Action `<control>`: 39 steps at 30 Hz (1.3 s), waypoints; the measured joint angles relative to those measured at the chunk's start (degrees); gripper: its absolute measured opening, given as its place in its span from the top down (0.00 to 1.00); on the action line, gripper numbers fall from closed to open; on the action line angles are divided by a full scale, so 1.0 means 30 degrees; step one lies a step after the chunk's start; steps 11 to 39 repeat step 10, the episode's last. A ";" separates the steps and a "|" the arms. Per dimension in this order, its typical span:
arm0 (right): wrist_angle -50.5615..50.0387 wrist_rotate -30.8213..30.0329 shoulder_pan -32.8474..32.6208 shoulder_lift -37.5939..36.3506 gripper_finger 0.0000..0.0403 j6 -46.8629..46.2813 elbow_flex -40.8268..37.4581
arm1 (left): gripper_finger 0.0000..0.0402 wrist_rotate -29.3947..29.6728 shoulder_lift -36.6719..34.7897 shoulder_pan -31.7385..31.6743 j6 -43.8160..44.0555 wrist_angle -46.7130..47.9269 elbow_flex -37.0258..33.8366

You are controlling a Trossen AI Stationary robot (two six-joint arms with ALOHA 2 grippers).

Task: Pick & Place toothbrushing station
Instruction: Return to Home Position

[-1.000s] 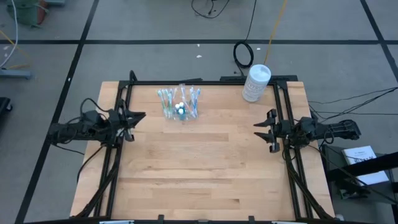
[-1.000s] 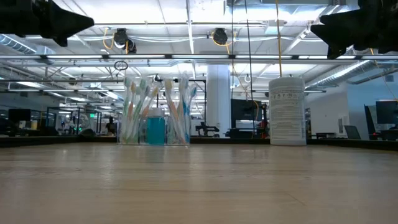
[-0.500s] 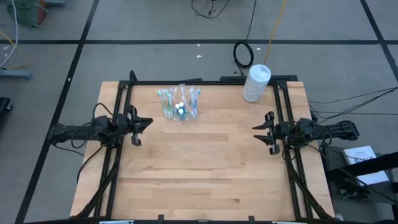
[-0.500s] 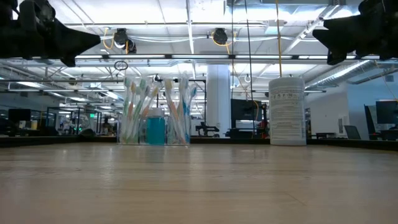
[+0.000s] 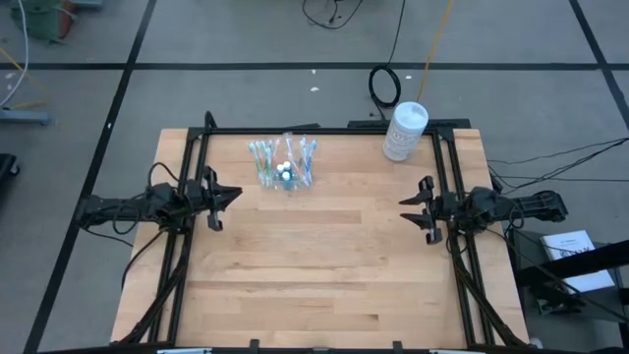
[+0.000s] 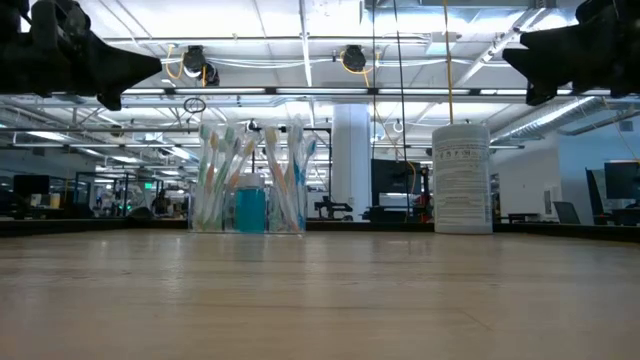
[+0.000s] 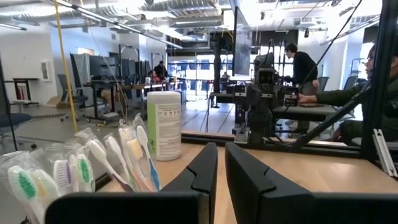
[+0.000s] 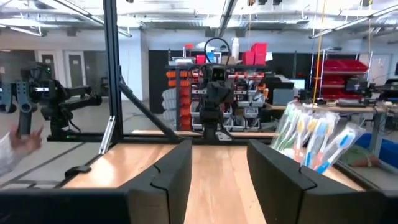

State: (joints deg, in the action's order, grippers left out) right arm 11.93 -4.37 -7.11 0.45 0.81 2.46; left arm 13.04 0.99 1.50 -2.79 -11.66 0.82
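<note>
Arms are waiting; the job is looking done.
Left gripper (image 5: 228, 194) is hanging closed, right gripper (image 5: 409, 208) open, both empty, the filled toothbrushing station (image 5: 284, 164) standing well apart from their jaws.

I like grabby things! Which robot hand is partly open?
The right hand: its fingers stand partly apart, while those of the left hand almost touch.

Grey floor (image 5: 246, 98), black tape lines (image 5: 295, 66)

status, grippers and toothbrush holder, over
Left gripper shut, right gripper open, both empty at table sides. Clear plastic slotted holder upright, far side, toothbrushes in. White round tub stands apart.
</note>
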 joint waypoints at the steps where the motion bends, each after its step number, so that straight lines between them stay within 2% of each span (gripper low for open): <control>1: 0.0099 -0.0039 0.0000 0.0003 0.64 0.0136 -0.0143 | 0.90 0.0000 0.0000 0.0000 -0.0002 0.0000 0.0003; 39: 0.0394 -0.0026 0.0000 0.0006 0.64 0.0257 -0.0458 | 0.90 0.0007 0.0000 0.0000 -0.0443 -0.0027 0.0000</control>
